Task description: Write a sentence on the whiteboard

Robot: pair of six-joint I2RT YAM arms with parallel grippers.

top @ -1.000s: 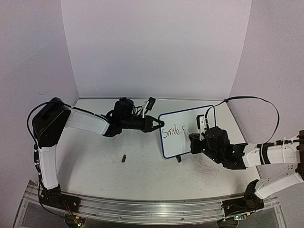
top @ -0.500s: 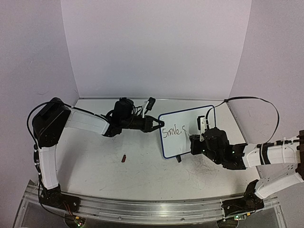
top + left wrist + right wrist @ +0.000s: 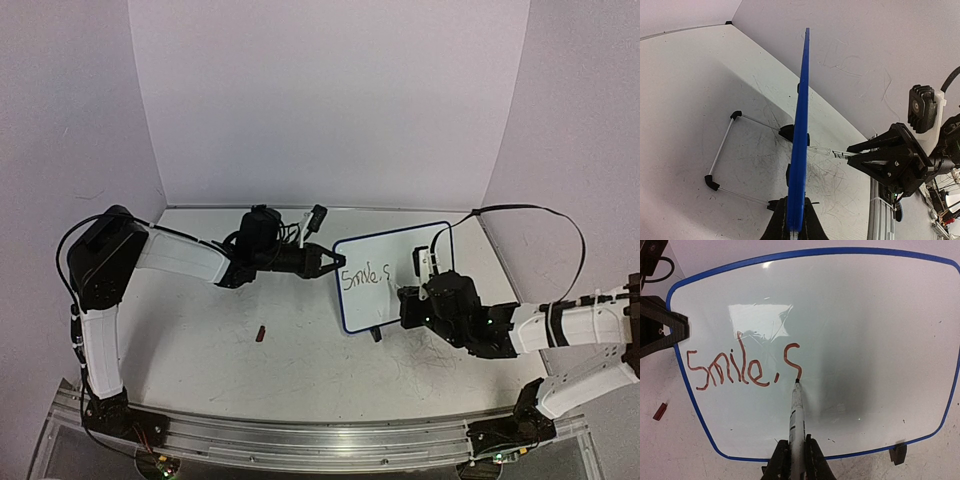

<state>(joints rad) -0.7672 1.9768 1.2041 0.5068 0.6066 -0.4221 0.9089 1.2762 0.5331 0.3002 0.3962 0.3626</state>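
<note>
The whiteboard (image 3: 392, 272) stands upright on the table, white with a thin blue frame; in the right wrist view (image 3: 850, 330) it fills the frame. The sentence (image 3: 740, 367) reads "Smile, S" in reddish marker, the last letter partly drawn. My right gripper (image 3: 796, 452) is shut on a white marker (image 3: 796, 415), its tip touching the board at the end of the "S". My left gripper (image 3: 794, 225) is shut on the board's blue left edge (image 3: 801, 135), seen edge-on; it also shows in the top view (image 3: 328, 262). The right gripper shows in the top view (image 3: 408, 300).
A small red marker cap (image 3: 261, 333) lies on the table left of the board, also in the right wrist view (image 3: 660, 411). The wire stand (image 3: 722, 160) spreads behind the board. Purple walls close the back and sides.
The right gripper has moved the marker down and slightly left along the board, drawing the "S" after the comma. The left arm and board stay still.
</note>
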